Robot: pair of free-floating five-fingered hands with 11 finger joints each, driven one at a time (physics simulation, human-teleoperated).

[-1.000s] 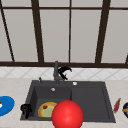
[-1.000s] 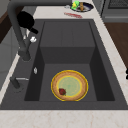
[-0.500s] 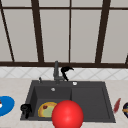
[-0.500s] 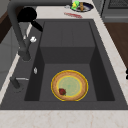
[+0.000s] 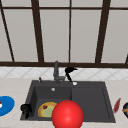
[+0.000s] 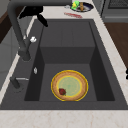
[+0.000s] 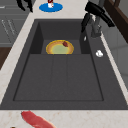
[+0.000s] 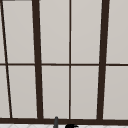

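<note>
Right hand (image 5: 70,70) hovering at the back rim of the dark sink (image 5: 90,100), just beside the grey tap (image 5: 56,72), fingers loosely spread, gripping nothing. Left hand (image 5: 25,109) hanging at the sink's front left corner, near the yellow plate (image 5: 46,110); grip impossible to tell.

The faucet (image 5: 56,72) was dark grey, standing upright at the back rim of the sink, its spout reaching out over the left basin. A small lever (image 6: 29,42) stuck out at its base. The right hand (image 5: 69,71) hovered just beside it, fingers pointing down.
</note>
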